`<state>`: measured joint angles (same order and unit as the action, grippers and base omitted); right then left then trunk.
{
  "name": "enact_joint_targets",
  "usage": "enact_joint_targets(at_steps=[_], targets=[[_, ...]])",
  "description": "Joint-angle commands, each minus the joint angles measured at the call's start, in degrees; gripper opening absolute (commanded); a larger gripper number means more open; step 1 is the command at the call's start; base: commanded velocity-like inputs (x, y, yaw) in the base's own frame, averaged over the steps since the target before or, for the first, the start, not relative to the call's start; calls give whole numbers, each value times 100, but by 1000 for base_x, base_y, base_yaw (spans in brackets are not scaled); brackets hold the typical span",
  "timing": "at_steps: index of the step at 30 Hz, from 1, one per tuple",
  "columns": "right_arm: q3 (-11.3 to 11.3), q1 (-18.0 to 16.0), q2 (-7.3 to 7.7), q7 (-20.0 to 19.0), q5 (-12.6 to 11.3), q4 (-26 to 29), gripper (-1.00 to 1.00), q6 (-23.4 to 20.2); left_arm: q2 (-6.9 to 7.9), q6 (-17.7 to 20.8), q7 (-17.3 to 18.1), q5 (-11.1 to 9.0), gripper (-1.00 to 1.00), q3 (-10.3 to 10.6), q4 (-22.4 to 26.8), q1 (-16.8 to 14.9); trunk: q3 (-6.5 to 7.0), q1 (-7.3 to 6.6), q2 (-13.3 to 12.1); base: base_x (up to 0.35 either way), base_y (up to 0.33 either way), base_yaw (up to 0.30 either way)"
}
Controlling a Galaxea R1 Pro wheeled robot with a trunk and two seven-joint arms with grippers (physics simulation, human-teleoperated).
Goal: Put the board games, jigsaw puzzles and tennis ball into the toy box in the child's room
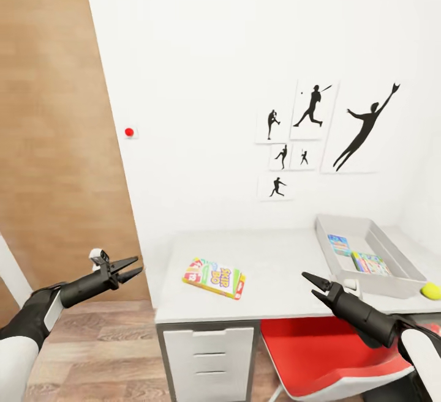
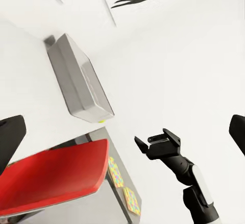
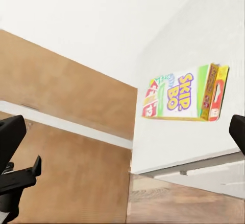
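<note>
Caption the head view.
Both grippers, left and right, hover open before the table holding a board game and toy box.

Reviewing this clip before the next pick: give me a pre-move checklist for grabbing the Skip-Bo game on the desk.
1. Skip-Bo board game lies flat and unobstructed on the table: ok.
2. Right gripper open and empty: ok.
3. Left gripper empty: ok.
4. Toy box has spare room beside the items inside: ok.
5. Tennis ball outside the box: not ok.
6. Red chair clear of the arm's path: cannot tell.
</note>
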<state>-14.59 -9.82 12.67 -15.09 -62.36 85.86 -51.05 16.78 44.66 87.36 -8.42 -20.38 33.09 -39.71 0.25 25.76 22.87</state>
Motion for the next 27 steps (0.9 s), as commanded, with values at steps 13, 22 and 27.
enact_joint_targets(at_steps=[13,22,27], targets=[[8,-2,-1,-39,33,8,100,-20,0,61,18,-1,100,-1,-4,-2,-3,2,5,-2,286,281],[0,-2,-129,-55,39,56,100,-20,6,61,18,-1,100,-1,-4,-2,-3,2,5,0,213,107],[0,-2,-146,-51,39,49,100,-20,2,61,15,0,100,-1,-4,-2,-3,2,5,0,12,3]])
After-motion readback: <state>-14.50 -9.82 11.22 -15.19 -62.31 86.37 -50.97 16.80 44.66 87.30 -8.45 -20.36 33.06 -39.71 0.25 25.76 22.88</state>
